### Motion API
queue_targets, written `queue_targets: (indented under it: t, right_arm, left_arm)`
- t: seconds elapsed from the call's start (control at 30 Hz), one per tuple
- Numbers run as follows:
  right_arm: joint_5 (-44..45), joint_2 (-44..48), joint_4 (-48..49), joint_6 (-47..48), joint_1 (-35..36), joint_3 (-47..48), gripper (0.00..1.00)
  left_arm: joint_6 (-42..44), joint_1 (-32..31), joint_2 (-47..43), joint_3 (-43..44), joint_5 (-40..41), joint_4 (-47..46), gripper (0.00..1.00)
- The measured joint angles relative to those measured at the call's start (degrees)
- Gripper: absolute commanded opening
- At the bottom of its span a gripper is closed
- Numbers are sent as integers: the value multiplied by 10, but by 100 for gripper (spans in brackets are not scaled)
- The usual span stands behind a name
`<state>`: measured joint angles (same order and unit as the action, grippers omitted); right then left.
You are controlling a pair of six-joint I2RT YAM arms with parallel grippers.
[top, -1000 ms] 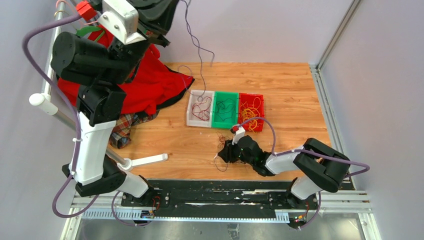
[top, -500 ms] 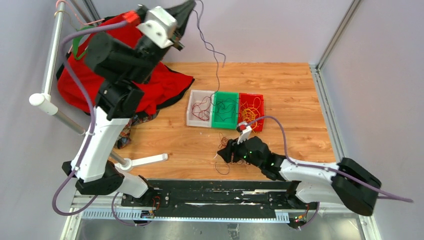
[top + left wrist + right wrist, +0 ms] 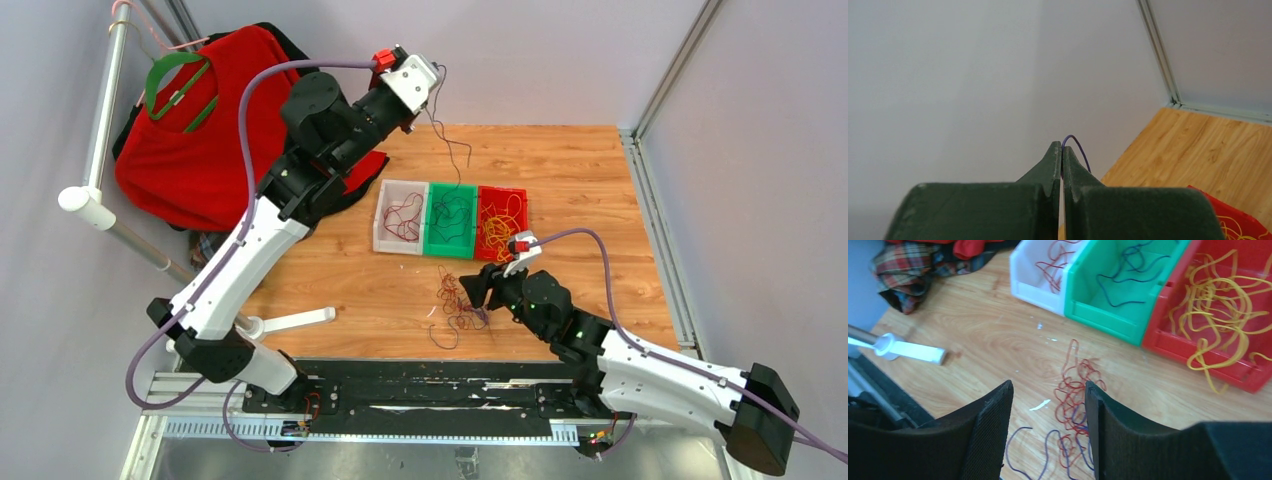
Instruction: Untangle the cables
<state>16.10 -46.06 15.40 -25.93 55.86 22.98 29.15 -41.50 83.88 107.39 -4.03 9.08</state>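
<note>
Top external view: your wooden table point(image 3: 330, 270) had both arms reaching out over it from the near edge.
Red garment point(image 3: 200, 160): it hung at the far left, behind your left arm.
Bins: the white bin point(image 3: 383, 235), green bin point(image 3: 431, 240) and red bin point(image 3: 521, 200) stood touching in a row at mid-table, in that order from left to right.
Left gripper point(image 3: 1062, 150): you had it raised high over the far side of the table, jaws pressed together and pinching the purple cable point(image 3: 1079, 147).
Right gripper point(image 3: 1048, 390): it sat low over the near side with its jaws spread, holding nothing.
Purple cable, course: it ran down from the left gripper towards the green bin. Its lower end seemed to reach that bin, though the wire was too thin to be sure.
Tangle point(image 3: 1075, 390): dark red and purple wires lay on bare wood in front of the bins, just beside your right gripper.
Sorted wires: dark red cables point(image 3: 1050, 262) lay in the white bin, dark cables point(image 3: 1118, 285) in the green bin and yellow cables point(image 3: 1223, 315) in the red bin, with one yellow strand drooping over its near wall.
</note>
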Motion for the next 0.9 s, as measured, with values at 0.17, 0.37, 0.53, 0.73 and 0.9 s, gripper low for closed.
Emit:
queue_targets:
  t: [0.17, 0.37, 0.53, 0.73, 0.9]
  right_arm:
    - [44, 10, -33, 5, -1, -1, 53]
    - [75, 19, -51, 5, -7, -2, 52]
    - [95, 33, -68, 6, -19, -4, 51]
    - [101, 53, -82, 6, -37, -5, 51]
    - [101, 60, -89, 7, -52, -7, 50]
  left_arm:
    - [5, 0, 25, -4, 12, -13, 1]
    - [16, 2, 76, -6, 25, -17, 1]
    - [22, 11, 103, -17, 31, -17, 1]
    - [31, 21, 111, -43, 38, -18, 1]
    - [36, 22, 111, -66, 42, -18, 1]
